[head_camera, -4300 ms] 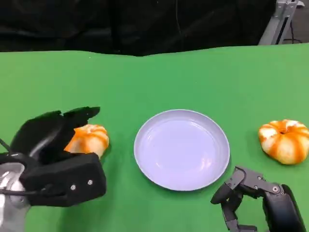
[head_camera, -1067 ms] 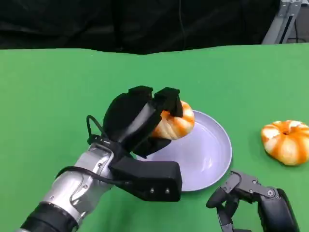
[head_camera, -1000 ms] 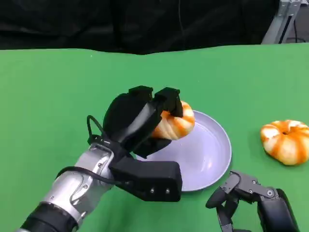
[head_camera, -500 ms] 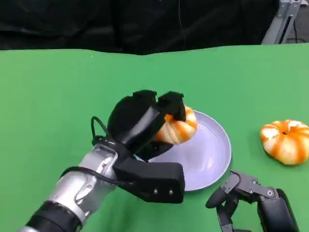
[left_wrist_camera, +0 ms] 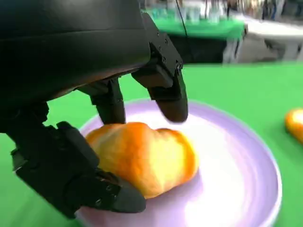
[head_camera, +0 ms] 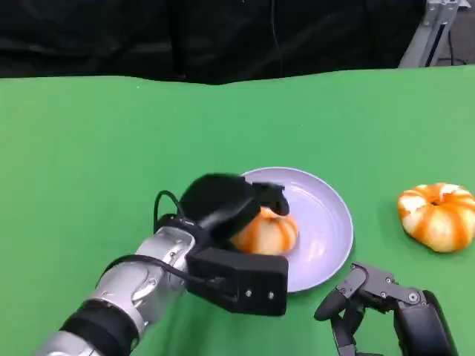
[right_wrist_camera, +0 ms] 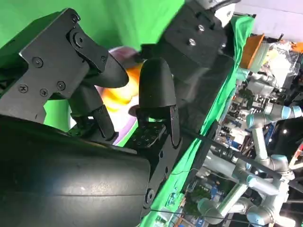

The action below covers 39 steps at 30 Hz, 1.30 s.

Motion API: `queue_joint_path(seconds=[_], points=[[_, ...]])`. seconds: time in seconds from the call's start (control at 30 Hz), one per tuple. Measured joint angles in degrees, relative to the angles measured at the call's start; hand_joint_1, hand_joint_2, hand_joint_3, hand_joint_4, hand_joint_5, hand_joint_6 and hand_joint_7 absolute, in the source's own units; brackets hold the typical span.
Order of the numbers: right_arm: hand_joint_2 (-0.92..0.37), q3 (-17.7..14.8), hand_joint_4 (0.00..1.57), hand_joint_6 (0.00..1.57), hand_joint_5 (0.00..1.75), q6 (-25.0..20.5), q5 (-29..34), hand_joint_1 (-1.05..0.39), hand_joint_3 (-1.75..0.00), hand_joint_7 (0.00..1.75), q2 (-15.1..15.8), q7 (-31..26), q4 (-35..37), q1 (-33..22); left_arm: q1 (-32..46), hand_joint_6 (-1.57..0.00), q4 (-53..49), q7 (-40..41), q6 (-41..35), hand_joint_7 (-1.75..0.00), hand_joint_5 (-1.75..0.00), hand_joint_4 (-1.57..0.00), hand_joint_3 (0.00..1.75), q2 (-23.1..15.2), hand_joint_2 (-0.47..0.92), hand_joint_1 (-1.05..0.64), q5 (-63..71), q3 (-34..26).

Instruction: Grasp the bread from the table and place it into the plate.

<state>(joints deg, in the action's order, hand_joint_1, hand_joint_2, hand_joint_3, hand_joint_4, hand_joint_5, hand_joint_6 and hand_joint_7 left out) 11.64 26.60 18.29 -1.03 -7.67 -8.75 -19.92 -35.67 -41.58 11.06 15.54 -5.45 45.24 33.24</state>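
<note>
An orange-and-white striped bread (head_camera: 263, 233) lies on the left part of the pale lilac plate (head_camera: 330, 222) in the middle of the green table. My left hand (head_camera: 223, 206) reaches over the plate's near left rim and is letting go of this bread. In the left wrist view its fingers (left_wrist_camera: 168, 97) arch over the bread (left_wrist_camera: 144, 163) and its thumb lies along the near side, with the plate (left_wrist_camera: 236, 189) under it. My right hand (head_camera: 375, 300) rests at the table's near right with fingers bent and apart, holding nothing.
A second striped bread (head_camera: 438, 215) sits on the green cloth (head_camera: 111, 148) to the right of the plate, beyond my right hand. A black backdrop runs along the table's far edge, with a metal stand (head_camera: 434, 30) at the far right corner.
My left hand has carried the bread from the table's left over to the plate and, in the last half second, lowered it onto the plate's surface. The right hand has stayed put.
</note>
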Motion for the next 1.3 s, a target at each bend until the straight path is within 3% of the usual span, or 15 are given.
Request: queue_joint_path(seconds=[0.13,0.2,0.27,0.5,0.7,0.93,1.13,1.3], points=[[-0.31,0.0,0.85,0.83,1.68,-0.1,0.0,-0.01,-1.34,1.30,0.0,0.0,0.0,0.0,-0.6,-0.24,-0.3,-0.4,0.8,0.00,-0.35,-0.19,0.22,-0.1,0.92,-0.53,-0.1,0.5],[-0.31,0.0,0.85,0.83,1.67,-0.1,0.0,0.00,-1.34,1.29,0.0,0.0,0.0,0.0,-0.8,-0.08,-0.2,-2.0,0.9,-0.01,-0.13,-0.04,0.33,-0.1,0.92,-0.78,-0.5,0.6],[-0.31,0.0,0.85,0.83,1.66,-0.1,0.0,0.00,-1.34,1.29,0.0,0.0,0.0,0.1,-1.0,-0.03,1.2,-7.1,0.0,-0.01,-0.03,-0.01,0.36,-0.5,0.92,-0.86,-1.0,0.7],[-0.30,0.0,0.85,0.83,1.65,-0.1,-0.3,-0.01,-1.35,1.29,0.0,0.0,0.0,0.1,-0.8,0.00,6.4,-13.1,-1.9,0.00,0.00,0.00,0.42,-1.9,0.92,-0.93,-1.3,0.4],[-0.30,0.0,0.87,0.83,1.66,-0.2,-0.3,0.00,-1.35,1.30,0.0,0.0,0.0,0.1,-0.2,-0.03,10.2,-14.4,-1.9,-0.02,-0.01,-0.01,0.44,-3.2,0.92,-0.92,-3.0,-0.8],[-0.31,0.0,0.85,0.82,1.69,-0.6,-0.5,0.02,-1.35,1.30,0.1,0.1,-0.1,-0.1,5.9,-0.10,23.1,-18.9,-1.0,-0.05,-0.05,-0.09,0.36,-8.8,0.92,-0.83,-11.4,-8.2],[-0.31,0.0,0.84,0.83,1.71,-0.7,-0.4,0.01,-1.36,1.31,0.1,0.1,-0.3,-0.2,12.8,-0.25,30.1,-25.7,0.1,-0.11,-0.18,-0.28,0.27,-10.7,0.92,-0.63,-25.2,-14.9],[-0.31,0.1,0.84,0.83,1.71,-0.7,-0.4,0.01,-1.36,1.31,0.0,0.1,-0.4,-0.2,16.2,-0.27,32.4,-26.7,1.3,-0.11,-0.21,-0.30,0.26,-11.5,0.92,-0.62,-30.2,-18.7]])
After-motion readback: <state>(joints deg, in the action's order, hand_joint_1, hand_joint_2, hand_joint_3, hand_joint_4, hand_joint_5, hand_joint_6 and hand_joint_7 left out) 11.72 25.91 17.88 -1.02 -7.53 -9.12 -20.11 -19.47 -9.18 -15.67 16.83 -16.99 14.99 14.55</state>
